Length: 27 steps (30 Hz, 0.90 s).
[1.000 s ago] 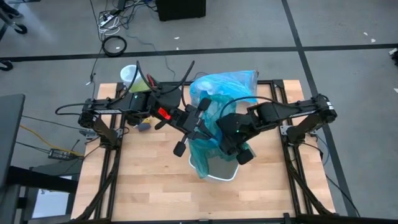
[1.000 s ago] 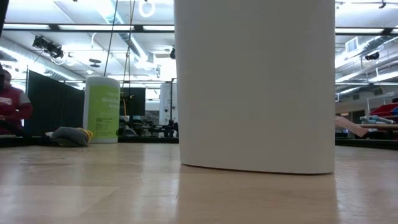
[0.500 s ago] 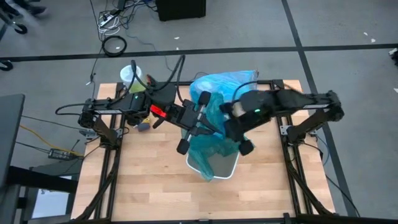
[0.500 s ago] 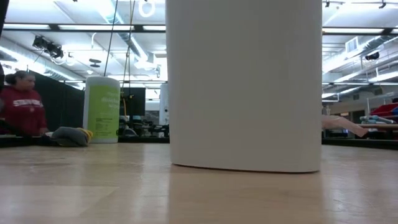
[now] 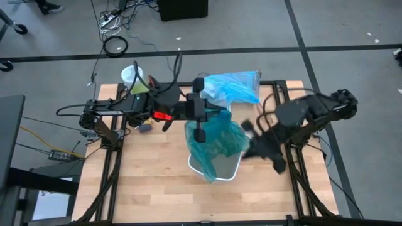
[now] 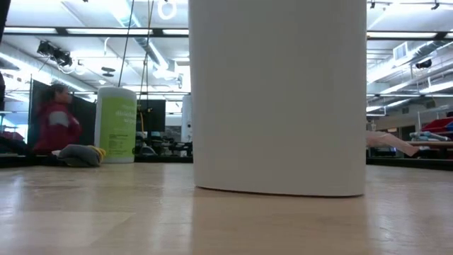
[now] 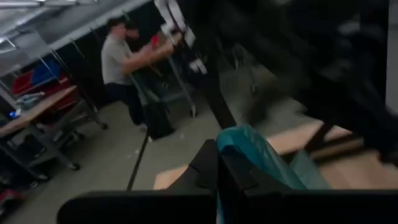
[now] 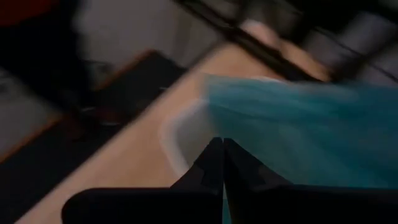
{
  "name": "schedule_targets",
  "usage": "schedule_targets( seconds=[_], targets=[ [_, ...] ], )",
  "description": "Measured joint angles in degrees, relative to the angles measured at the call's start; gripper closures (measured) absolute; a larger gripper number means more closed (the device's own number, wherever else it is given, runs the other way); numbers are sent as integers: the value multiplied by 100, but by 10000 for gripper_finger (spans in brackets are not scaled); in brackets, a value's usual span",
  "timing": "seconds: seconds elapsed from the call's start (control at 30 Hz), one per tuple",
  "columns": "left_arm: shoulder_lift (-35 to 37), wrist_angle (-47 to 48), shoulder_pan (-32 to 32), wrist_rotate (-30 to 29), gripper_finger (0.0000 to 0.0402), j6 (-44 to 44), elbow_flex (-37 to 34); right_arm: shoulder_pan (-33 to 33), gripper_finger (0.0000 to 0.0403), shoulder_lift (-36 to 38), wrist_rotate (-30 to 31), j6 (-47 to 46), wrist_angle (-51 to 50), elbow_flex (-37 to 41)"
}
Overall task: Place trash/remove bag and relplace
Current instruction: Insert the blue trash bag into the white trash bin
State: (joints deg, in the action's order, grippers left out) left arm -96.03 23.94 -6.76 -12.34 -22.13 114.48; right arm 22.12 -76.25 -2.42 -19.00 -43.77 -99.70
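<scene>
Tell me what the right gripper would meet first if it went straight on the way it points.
Probably the teal bag draped over the white bin: the right gripper, jaws shut, points at the bag's edge near the bin's rim. Depth is unclear.

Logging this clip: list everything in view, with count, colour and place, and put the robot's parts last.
table: one, light wood, under both arms
bin: one, white, table centre
teal bag: one, teal-green translucent, draped over the bin
bag: one, light sky-blue, bunched at the table's far edge
canister: one, white with green label, far left corner
bundle: one, grey and yellow, beside the canister
person: one, red top, in the room behind
left end effector: dark, shut on the teal bag's top, above the bin
right end effector: dark, shut, empty, right of the bin
</scene>
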Motion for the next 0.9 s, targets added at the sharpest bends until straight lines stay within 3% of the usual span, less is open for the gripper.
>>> schedule_targets(
  seconds=[0.17, 0.3, 0.53, 0.9],
  targets=[
    [0, -449, 0, 32, 398, 115, 0, 398, 403, -314, -1069, 254, 80, 0],
    [0, -548, 0, 48, 398, 135, 0, 291, 403, -644, -1848, 387, 332, 2],
    [0, -758, 0, 342, 398, 185, 0, 147, 403, -1361, -3526, -7, 1904, 4],
    [15, -795, -9, 891, 398, 185, 31, -479, 403, -1776, -3847, -236, 3075, 7]
  ],
)
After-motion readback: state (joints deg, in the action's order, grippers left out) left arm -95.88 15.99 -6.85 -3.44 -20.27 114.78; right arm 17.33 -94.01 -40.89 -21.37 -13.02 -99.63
